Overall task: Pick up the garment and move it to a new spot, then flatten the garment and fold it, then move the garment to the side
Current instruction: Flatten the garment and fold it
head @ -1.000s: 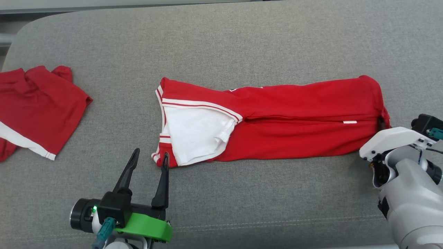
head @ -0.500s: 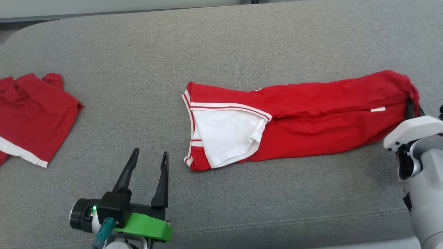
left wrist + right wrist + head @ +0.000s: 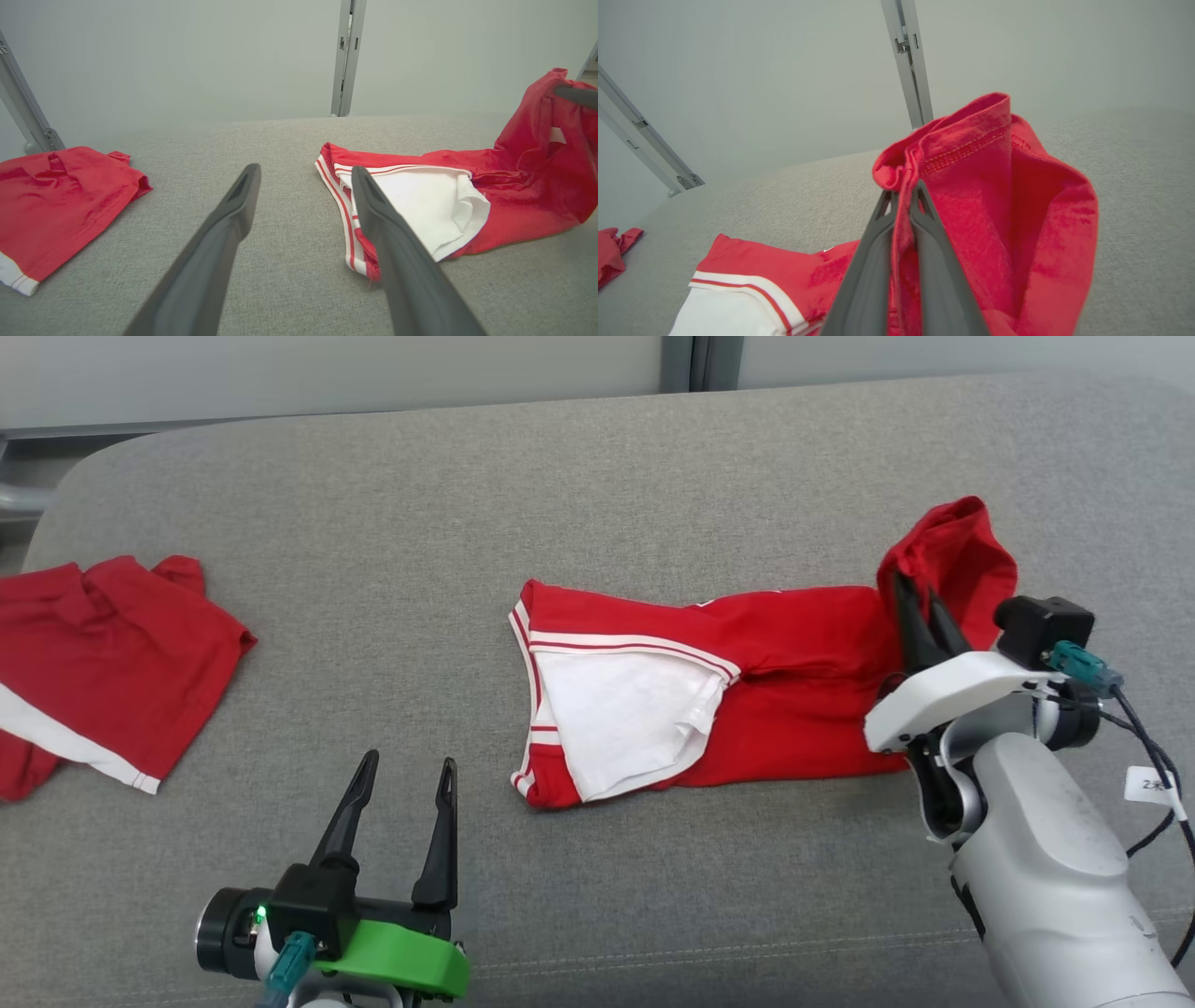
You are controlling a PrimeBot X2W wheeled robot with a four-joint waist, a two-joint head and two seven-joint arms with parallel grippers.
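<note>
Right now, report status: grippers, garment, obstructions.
Right gripper shut on garment, right end lifted. Left gripper open, free. Second red garment far left, apart.

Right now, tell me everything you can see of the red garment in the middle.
The red garment looks like soft knit, with white-and-red striped trim and a white panel at its left end. It lies folded lengthwise and rumpled on the grey cushion. Its right end is raised off the cushion, with a stitched hem pinched in the shut right end effector.

A red cloth (image 3: 112, 653) (white-hemmed) lies on the grey cushion (image 3: 597, 476); pale wall (image 3: 187, 56) behind.
</note>
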